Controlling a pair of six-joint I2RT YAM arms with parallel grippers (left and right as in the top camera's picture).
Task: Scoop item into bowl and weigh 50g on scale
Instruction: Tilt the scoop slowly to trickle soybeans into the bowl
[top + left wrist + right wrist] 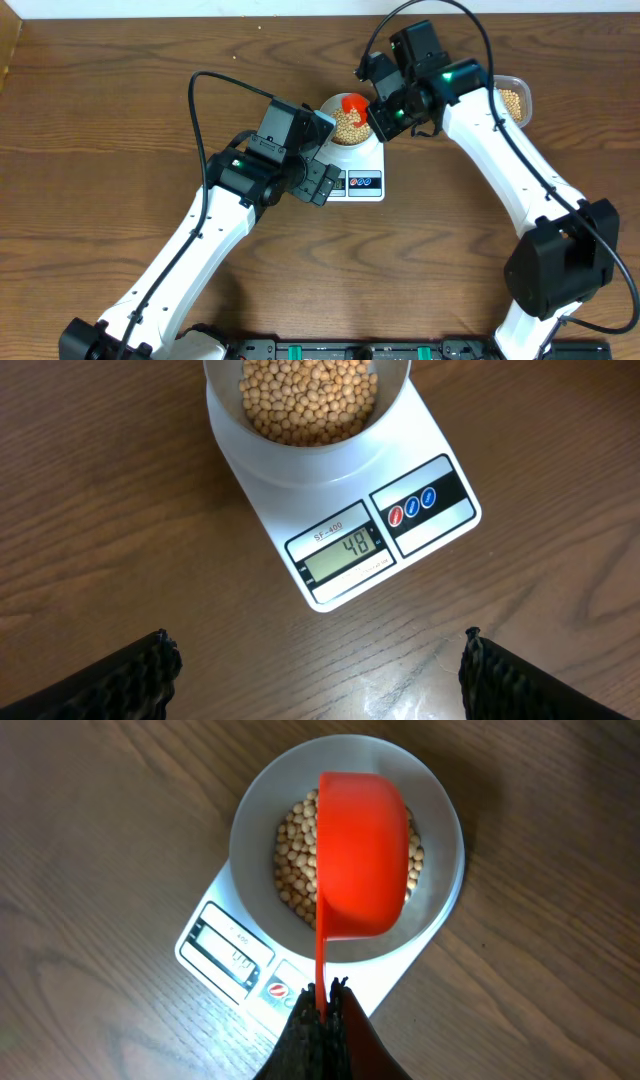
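Note:
The pale bowl (342, 128) stands on the white scale (366, 183) and holds a heap of beige beans (308, 398). The scale's screen (346, 552) reads 48. My right gripper (323, 992) is shut on the thin handle of a red scoop (362, 855), which is tipped on its side over the bowl (442, 850). The scoop also shows in the overhead view (353, 104). My left gripper (318, 665) is open and empty, well above the table beside the scale; in the overhead view (322, 182) it sits just left of the screen.
A clear plastic tub (514, 100) with more beans stands at the back right, behind the right arm. Bare brown wood table (100, 120) lies all around the scale. Black cables loop above both arms.

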